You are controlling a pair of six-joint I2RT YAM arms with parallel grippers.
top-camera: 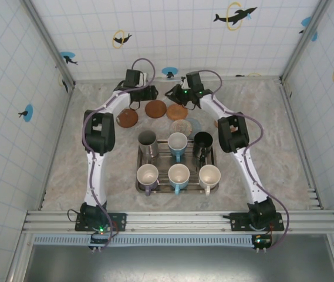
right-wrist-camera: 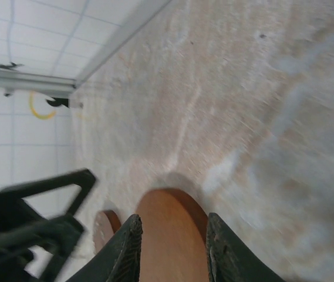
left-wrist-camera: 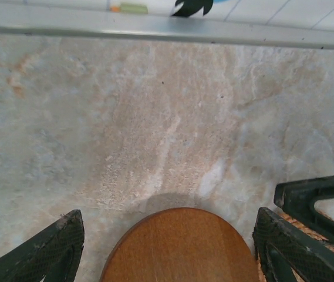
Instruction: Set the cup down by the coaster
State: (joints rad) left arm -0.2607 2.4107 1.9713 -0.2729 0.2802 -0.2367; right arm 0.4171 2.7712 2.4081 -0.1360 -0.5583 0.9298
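Six cups stand on a metal tray [top-camera: 162,190]: steel [top-camera: 148,141], blue-and-white [top-camera: 177,143] and black [top-camera: 202,143] behind, three pale ones in front. No cup is held. Brown wooden coasters [top-camera: 155,108] [top-camera: 177,111] [top-camera: 127,117] lie behind the tray. My left gripper [top-camera: 151,94] [left-wrist-camera: 167,249] is open, its fingers [left-wrist-camera: 55,249] wide apart on either side of a coaster [left-wrist-camera: 181,247] lying flat. My right gripper [top-camera: 172,94] [right-wrist-camera: 172,249] has its fingers [right-wrist-camera: 125,249] narrowly apart, pointing toward the same brown coaster [right-wrist-camera: 169,235].
A woven coaster [top-camera: 181,127] and a pale blue one [top-camera: 196,126] lie just behind the tray. The two grippers are close together near the back wall [left-wrist-camera: 155,26]; the right gripper's finger [left-wrist-camera: 319,200] shows in the left wrist view. Bare table lies left and right of the tray.
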